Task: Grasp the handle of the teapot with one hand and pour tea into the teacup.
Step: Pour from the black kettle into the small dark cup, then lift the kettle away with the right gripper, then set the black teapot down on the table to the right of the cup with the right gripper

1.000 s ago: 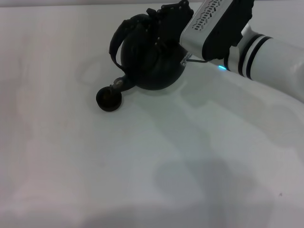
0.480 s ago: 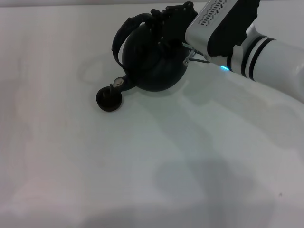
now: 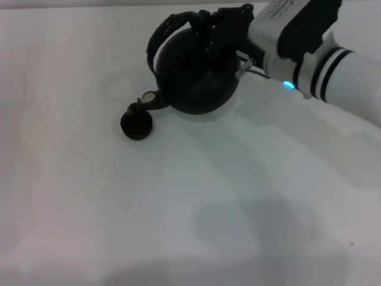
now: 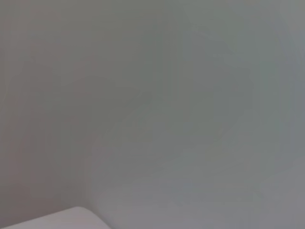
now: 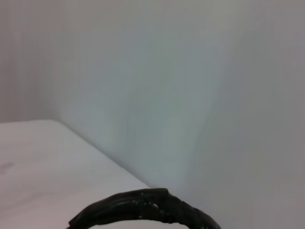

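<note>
A plain white tabletop lay under pale walls; the right gripper was clenched on the ribbed black arched handle of the squat matte black teapot; its dark-tipped spout pointed at the small dark round teacup, just beside and leftward.

Teapot matt black, smooth body; spout tip black; handle black, rough wrapped texture; teacup dark, dull; bench white, smooth, slight sheen; right arm casing glossy white plastic
</note>
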Motion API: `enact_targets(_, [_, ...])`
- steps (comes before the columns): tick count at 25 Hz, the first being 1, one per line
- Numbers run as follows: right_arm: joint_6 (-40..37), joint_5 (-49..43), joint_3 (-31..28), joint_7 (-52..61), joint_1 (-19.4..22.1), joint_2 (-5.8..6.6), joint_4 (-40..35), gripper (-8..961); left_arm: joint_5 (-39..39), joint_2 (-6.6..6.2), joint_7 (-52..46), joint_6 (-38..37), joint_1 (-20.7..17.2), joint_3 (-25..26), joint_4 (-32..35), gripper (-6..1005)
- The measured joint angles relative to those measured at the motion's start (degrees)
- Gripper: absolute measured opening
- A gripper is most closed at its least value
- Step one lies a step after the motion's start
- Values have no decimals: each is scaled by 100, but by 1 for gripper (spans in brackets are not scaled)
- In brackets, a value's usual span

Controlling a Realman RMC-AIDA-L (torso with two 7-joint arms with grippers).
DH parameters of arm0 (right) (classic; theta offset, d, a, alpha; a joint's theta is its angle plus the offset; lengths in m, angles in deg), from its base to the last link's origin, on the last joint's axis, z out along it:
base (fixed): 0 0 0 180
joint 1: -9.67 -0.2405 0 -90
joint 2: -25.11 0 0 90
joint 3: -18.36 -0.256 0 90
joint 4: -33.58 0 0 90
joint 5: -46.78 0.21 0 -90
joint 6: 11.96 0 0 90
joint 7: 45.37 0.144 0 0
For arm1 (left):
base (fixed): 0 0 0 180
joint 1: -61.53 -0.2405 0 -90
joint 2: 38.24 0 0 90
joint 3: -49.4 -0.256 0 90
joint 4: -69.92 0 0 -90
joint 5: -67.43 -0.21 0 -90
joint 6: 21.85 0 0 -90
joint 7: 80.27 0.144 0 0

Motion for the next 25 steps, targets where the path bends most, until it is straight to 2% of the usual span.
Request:
enact_targets(6, [-337, 501, -347, 1, 302, 8, 8, 187, 0, 0, -2, 3, -19, -3, 0, 876])
enact_targets(7, [-561, 612, -462, 1, 406, 11, 22, 189, -1, 0, -3, 8, -20, -7, 0, 876])
enact_targets(8, [-1161, 818, -739, 1, 690, 11, 129, 191, 1, 0, -3, 13, -23, -6, 0, 876])
enact_targets(9, [-1161, 818, -739, 1, 690, 11, 129, 193, 1, 0, -3, 21, -22, -7, 0, 876])
enact_targets(13, [-2538, 1263, -1357, 1, 1221, 4, 564, 200, 1, 0, -4, 38, -25, -9, 0, 877])
enact_targets(17, [-3529, 1568, -1733, -2, 1629, 0, 949, 208, -1, -1, -4, 37, -26, -9, 0, 877])
enact_targets(21, [-4053, 1670, -1863, -38, 1774, 0, 1293, 215, -7, -6, 2, 16, -5, -13, 0, 877])
enact_targets(25, [-4183, 1674, -1828, -59, 1701, -12, 1588, 223, -9, -8, 1, 12, 25, -30, 20, 877])
